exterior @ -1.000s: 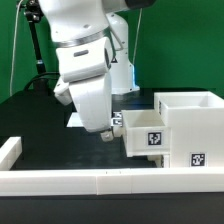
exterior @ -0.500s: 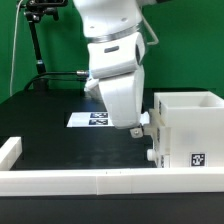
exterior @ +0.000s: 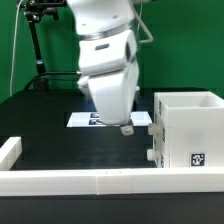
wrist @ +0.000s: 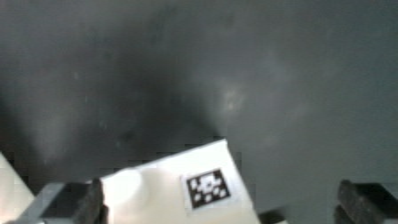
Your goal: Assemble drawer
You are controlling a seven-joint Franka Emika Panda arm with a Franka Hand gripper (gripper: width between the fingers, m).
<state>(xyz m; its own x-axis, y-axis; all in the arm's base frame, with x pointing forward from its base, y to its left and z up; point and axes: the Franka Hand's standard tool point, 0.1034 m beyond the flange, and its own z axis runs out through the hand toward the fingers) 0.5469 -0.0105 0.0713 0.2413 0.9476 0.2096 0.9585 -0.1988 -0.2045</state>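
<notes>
The white drawer casing [exterior: 186, 132] stands at the exterior view's right, open on top, with a square tag on its front. Both trays sit pushed inside it; their two knobs [exterior: 152, 133] stick out of its left face, one above the other. My gripper [exterior: 125, 128] hangs just left of the casing, apart from the knobs, above the black table. In the wrist view my gripper [wrist: 217, 206] is open, its fingers [wrist: 71, 205] wide apart and holding nothing. A flat white corner with one square tag [wrist: 210, 186] lies below them; I cannot tell which piece it is.
The marker board [exterior: 82, 118] lies on the table behind my gripper. Low white rim walls run along the front [exterior: 90, 181] and the left [exterior: 9, 151]. A black stand [exterior: 36, 40] rises at the back left.
A second ago my gripper was pushing a tagged tray into the casing. The tray is now fully inside, and my gripper has drawn back to the left, away from the knobs.
</notes>
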